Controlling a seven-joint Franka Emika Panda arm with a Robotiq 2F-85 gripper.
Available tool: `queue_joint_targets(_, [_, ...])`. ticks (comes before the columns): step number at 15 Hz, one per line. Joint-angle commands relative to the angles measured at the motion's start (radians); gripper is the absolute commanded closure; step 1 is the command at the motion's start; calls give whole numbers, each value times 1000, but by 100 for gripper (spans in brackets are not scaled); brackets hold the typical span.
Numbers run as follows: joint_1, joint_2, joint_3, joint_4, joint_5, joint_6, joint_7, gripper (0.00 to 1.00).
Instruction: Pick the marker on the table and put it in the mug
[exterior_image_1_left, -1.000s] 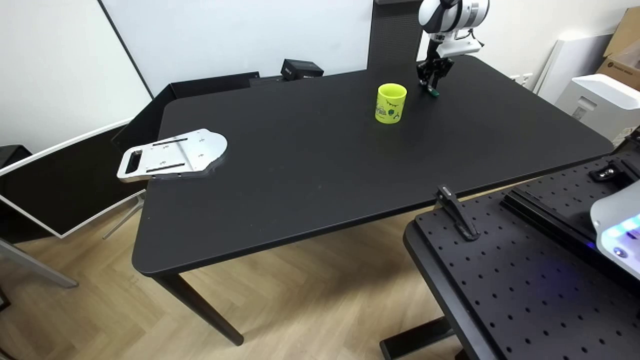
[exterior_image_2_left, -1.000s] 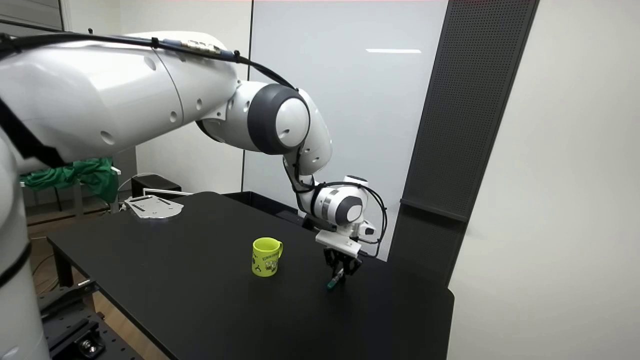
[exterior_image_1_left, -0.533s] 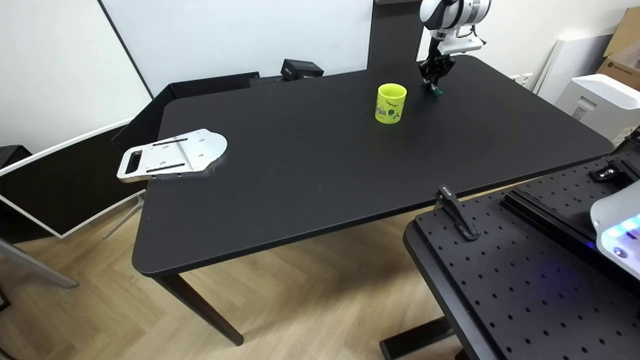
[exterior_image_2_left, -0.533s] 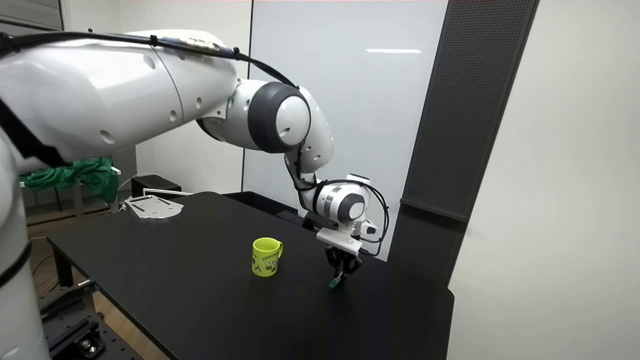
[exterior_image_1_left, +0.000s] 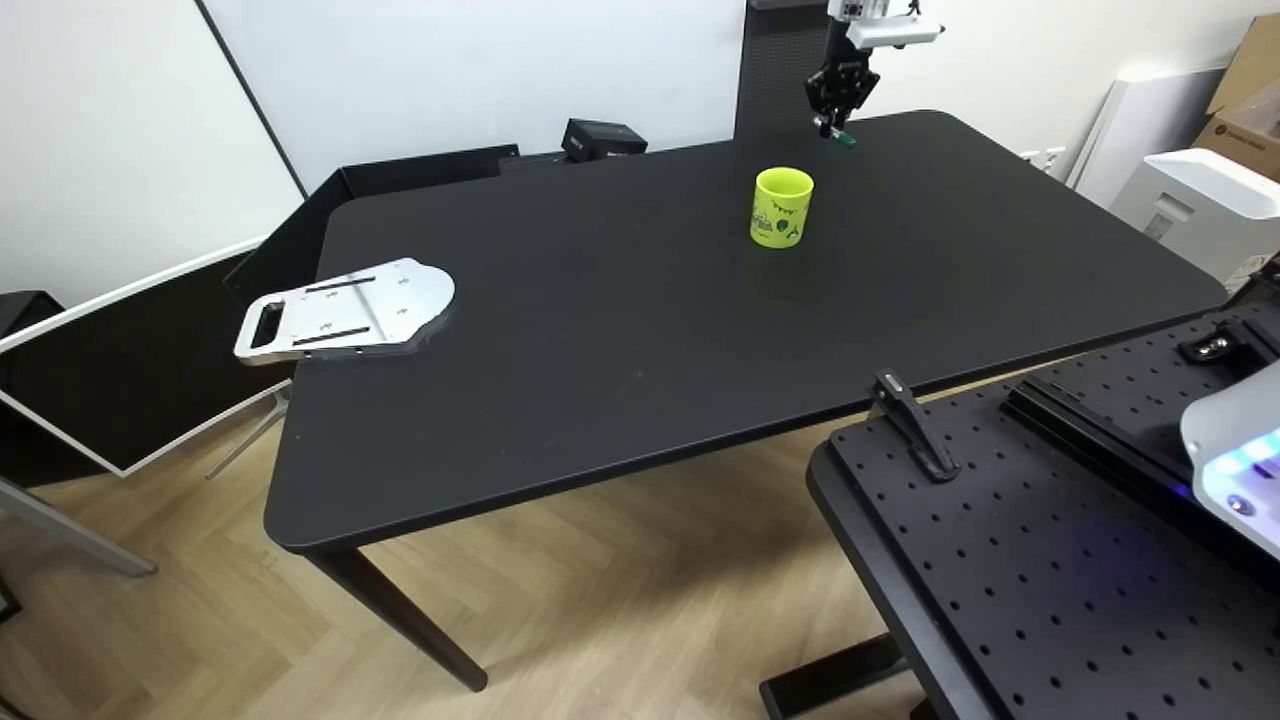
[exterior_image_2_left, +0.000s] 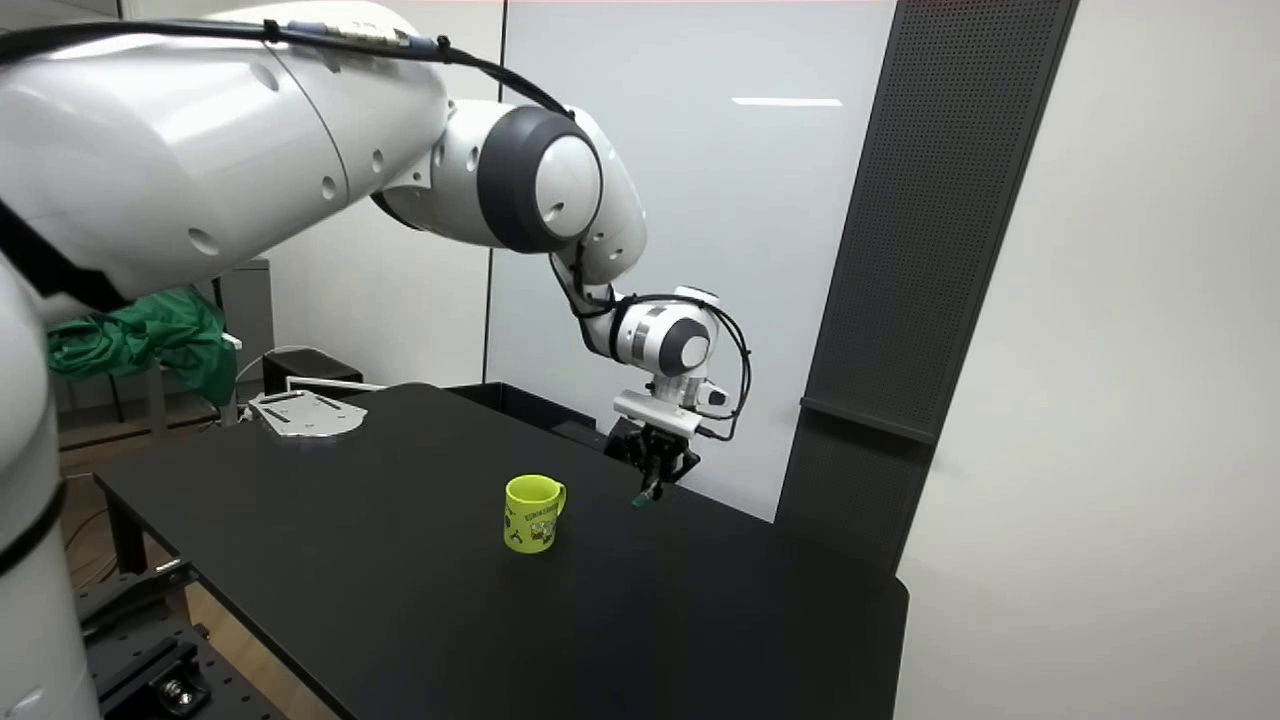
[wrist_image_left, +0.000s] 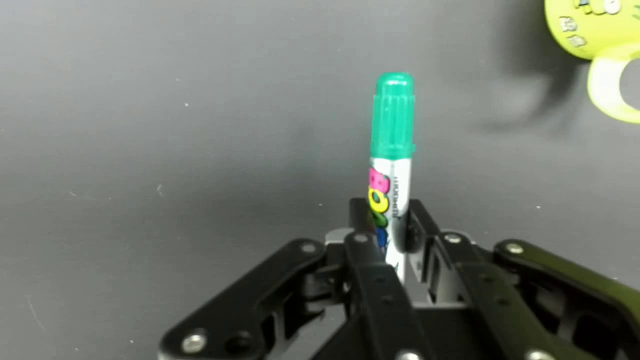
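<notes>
The marker is white with a green cap and colourful letters. My gripper is shut on its white body, and the capped end sticks out beyond the fingertips. The rear end is partly hidden by the fingers. In both exterior views the gripper holds the marker tilted, cap end lower, above the black table. The yellow-green mug stands upright on the table, apart from the gripper. Part of the mug and its handle shows at the wrist view's upper right.
A silver plate with a handle slot lies at the table's far end from the gripper. A dark box stands behind the table's back edge. A bench with a holed black board adjoins the front. A whiteboard stands behind.
My gripper has risen off the tabletop with the marker held in it, shifting slightly toward the mug's side. The mug has not moved.
</notes>
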Motion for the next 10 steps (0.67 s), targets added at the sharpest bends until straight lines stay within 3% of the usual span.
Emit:
queue_joint_targets(1, [21,-96,20,-80,-5,-38,-9,95])
queue_joint_targets(10, [63,-264,86,-320,3,-8,-71,95])
